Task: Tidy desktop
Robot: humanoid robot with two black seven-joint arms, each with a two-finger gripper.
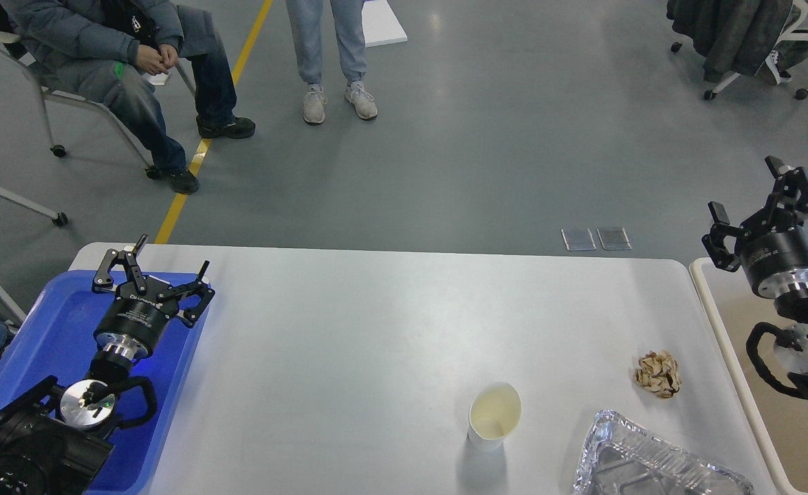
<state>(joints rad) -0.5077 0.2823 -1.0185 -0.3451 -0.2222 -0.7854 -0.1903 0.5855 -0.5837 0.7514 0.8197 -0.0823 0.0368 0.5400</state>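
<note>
A: Edges, room?
B: Counter (348, 330) is filling mid-frame, white-grey, smooth, rounded corners. Blue tray (39, 344) is overlapping its left edge, beige bin (720, 323) sitting just beside its right edge. Centre is lying open.
A: Pincers?
B: Left pincer (153, 265) is hanging wide over the tray; right pincer (751, 199) wide above the bin.
A: Items?
B: Paper cup (493, 416), crumpled wad (658, 373), foil tray (644, 460) are crowding the near-right.

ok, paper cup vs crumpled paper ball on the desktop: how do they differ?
The paper cup is white, smooth and upright with its mouth open; the crumpled paper ball is tan, wrinkled and shapeless. The cup is larger and nearer the robot. Both sit loose on the desktop, untouched by either arm.
</note>
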